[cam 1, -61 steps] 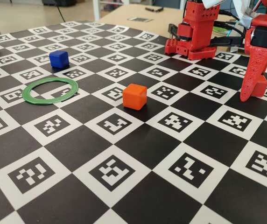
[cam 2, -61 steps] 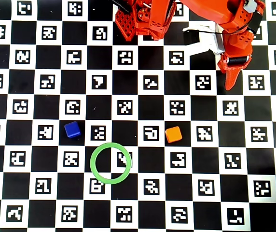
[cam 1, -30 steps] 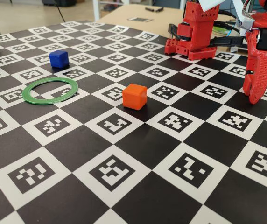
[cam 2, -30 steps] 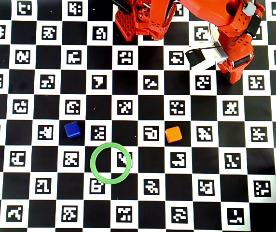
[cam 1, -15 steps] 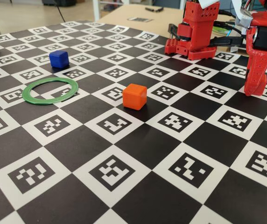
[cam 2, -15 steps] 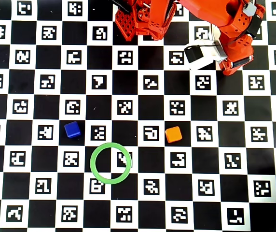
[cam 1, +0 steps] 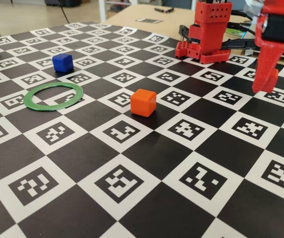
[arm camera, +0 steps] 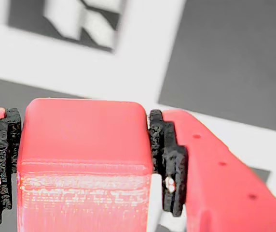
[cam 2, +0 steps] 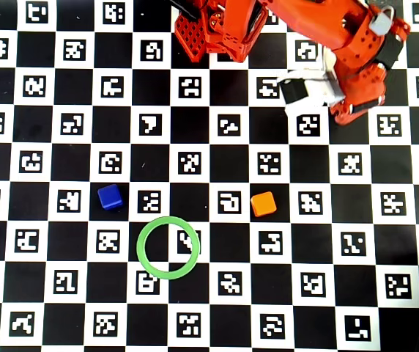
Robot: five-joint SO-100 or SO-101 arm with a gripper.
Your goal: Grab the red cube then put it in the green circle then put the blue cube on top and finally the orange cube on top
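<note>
In the wrist view the gripper (arm camera: 82, 166) has its black pads (arm camera: 169, 164) pressed against both sides of the red cube (arm camera: 82, 159), which fills the lower left of the frame above the checkered board (arm camera: 225, 53). In the overhead view the green circle (cam 2: 145, 260) lies empty at lower centre, the blue cube (cam 2: 110, 197) just up-left of it, the orange cube (cam 2: 263, 204) to its right

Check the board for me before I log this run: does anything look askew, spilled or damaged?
Nothing stands out. The red cube sits squarely between the gripper's pads; the blue cube, orange cube and empty green circle lie flat and apart.
</note>
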